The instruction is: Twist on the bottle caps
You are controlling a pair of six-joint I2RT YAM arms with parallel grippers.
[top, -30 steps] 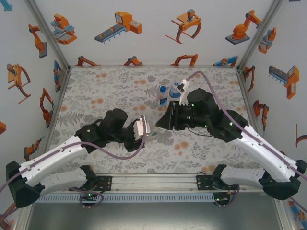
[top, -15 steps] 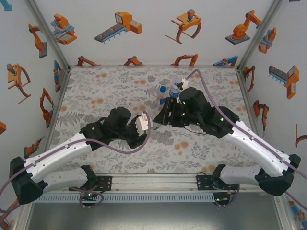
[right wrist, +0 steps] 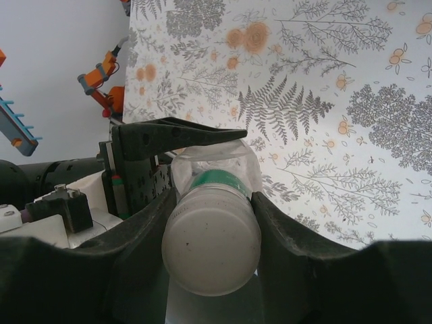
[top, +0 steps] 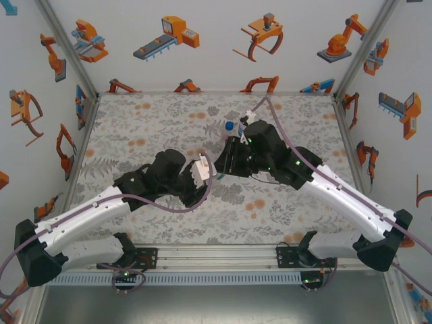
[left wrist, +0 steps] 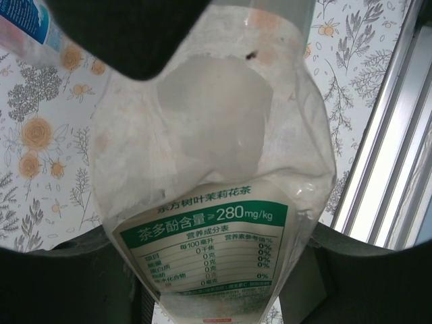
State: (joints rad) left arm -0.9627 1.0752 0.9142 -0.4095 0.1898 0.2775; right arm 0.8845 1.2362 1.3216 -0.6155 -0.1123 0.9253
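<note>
The white cap [right wrist: 211,246] sits between the two fingers of the right gripper [right wrist: 212,202], which press against it from either side, so these jaws are closed on the cap. Just beyond the fingertips a green ring shows under the cap, and past that the clear shoulder of the slim bottle [left wrist: 216,155]. The cap is on the bottle's neck, but I cannot tell how far it is threaded on.

The left gripper [left wrist: 209,233] holds that bottle by its body. Its fingers lie to either side of the white-and-green label, so these jaws are shut on the bottle. The bottle reaches out ahead of these jaws, towards the dark bulk of the right gripper at its far end. From the right wrist, a dark finger [right wrist: 175,135] of the left gripper lies along the bottle, just past the right jaws.

From above, the two grippers meet nose to nose over the middle of the table [top: 135,121], with the bottle bridging them. A blue-labelled bottle [left wrist: 23,23] lies beyond the left jaws, off to one side. A blue cap [top: 229,125] shows just behind the right gripper [top: 226,158].
</note>
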